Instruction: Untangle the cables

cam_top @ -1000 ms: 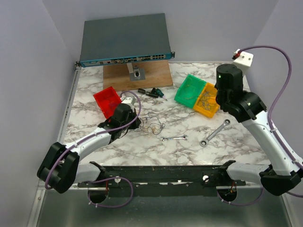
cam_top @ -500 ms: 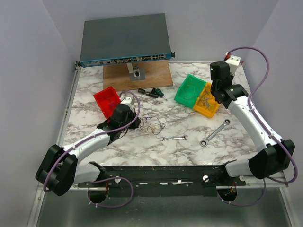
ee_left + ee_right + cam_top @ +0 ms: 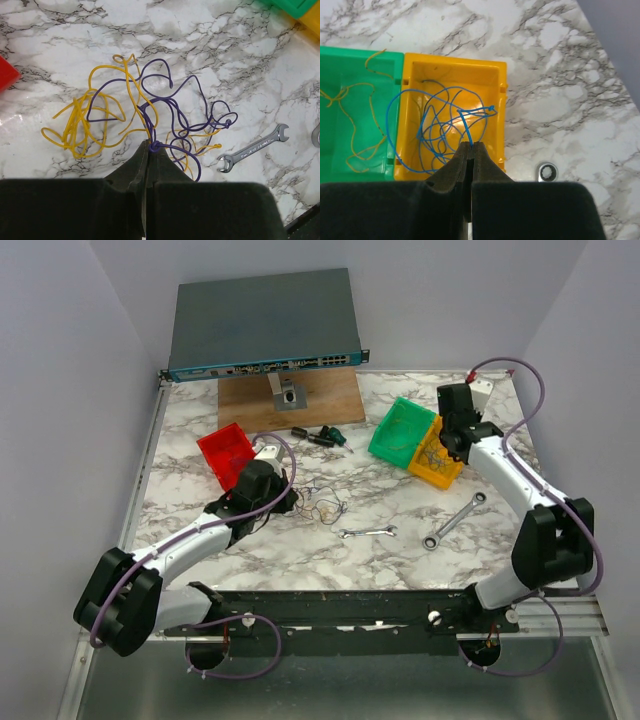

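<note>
A tangle of thin cables (image 3: 150,115), yellow and purple strands, lies on the marble table (image 3: 330,502). My left gripper (image 3: 150,146) is shut on a purple strand at the tangle's near edge; in the top view it (image 3: 290,498) sits just left of the tangle. A thin blue cable (image 3: 440,120) lies looped inside the yellow bin (image 3: 490,75). My right gripper (image 3: 471,145) is shut on one end of that blue cable and hangs over the yellow bin (image 3: 437,462) in the top view. A thin yellow cable (image 3: 355,125) lies in the green bin (image 3: 335,60).
A red bin (image 3: 227,452) stands just behind the left gripper. Two silver wrenches (image 3: 368,532) (image 3: 455,518) lie right of the tangle. A small dark tool (image 3: 322,436), a wooden board (image 3: 290,398) and a network switch (image 3: 265,325) sit at the back.
The right arm has swung in from the far right and come down over the yellow bin. The left arm and the tangle have not moved.
</note>
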`<act>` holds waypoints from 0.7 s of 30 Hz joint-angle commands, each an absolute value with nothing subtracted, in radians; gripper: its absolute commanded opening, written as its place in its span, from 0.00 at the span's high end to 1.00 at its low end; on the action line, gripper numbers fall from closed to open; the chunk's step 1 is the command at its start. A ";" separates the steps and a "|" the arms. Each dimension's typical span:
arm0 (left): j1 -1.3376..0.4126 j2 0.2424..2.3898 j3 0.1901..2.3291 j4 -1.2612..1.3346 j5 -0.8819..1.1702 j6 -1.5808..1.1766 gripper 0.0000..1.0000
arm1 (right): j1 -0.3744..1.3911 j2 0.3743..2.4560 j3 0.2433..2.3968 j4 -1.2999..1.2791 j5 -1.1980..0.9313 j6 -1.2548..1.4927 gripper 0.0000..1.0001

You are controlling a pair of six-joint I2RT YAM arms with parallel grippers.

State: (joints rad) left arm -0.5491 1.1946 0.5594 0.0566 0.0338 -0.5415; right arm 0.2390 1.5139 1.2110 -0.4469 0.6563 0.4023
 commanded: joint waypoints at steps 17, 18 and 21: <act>-0.565 1.165 0.546 0.074 0.019 -0.517 1.00 | 0.192 1.805 1.179 -0.297 0.646 0.564 0.80; -0.571 1.161 0.546 0.071 0.009 -0.511 1.00 | 0.192 1.758 1.163 -0.297 0.644 0.551 0.68; -0.656 1.129 0.559 0.054 -0.111 -0.476 1.00 | 0.196 1.612 1.129 -0.318 0.566 0.511 0.46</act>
State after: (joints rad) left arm -0.5678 1.1870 0.5587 0.0570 0.0174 -0.5270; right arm 0.1963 1.8019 1.1603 -0.3210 0.6060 0.5316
